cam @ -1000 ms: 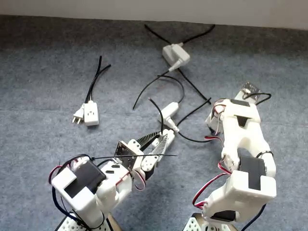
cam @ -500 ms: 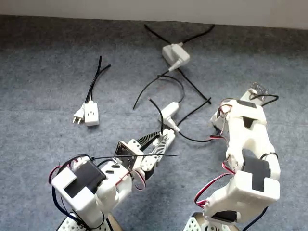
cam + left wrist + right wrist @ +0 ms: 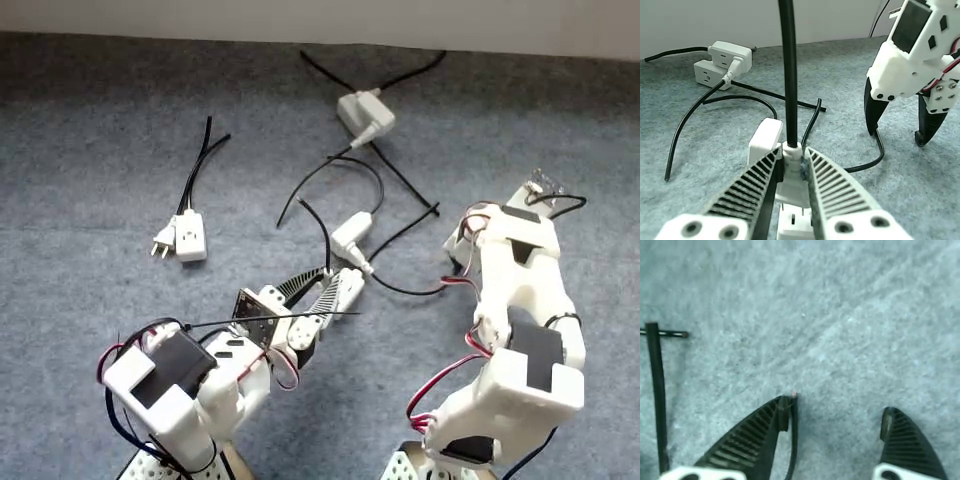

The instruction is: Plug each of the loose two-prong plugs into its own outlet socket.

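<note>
Left claw (image 3: 794,154), clamped on a plug (image 3: 791,192), barely moves; right claw (image 3: 837,407), gaping empty, drifts right. I see no insertion.

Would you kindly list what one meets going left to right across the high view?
Loose plug → socket → left gripper, shut on a held plug → right arm.

Table cover: a grey, fuzzy carpet (image 3: 90,130) lies flat over the table.
Carpet look: little light and dark grey specks, a bit rough.
Wall: a plain pale wall (image 3: 500,20) stands at the far edge, right where the carpet ends.
Light: soft and even, with small dim shadows on the carpet.
</note>
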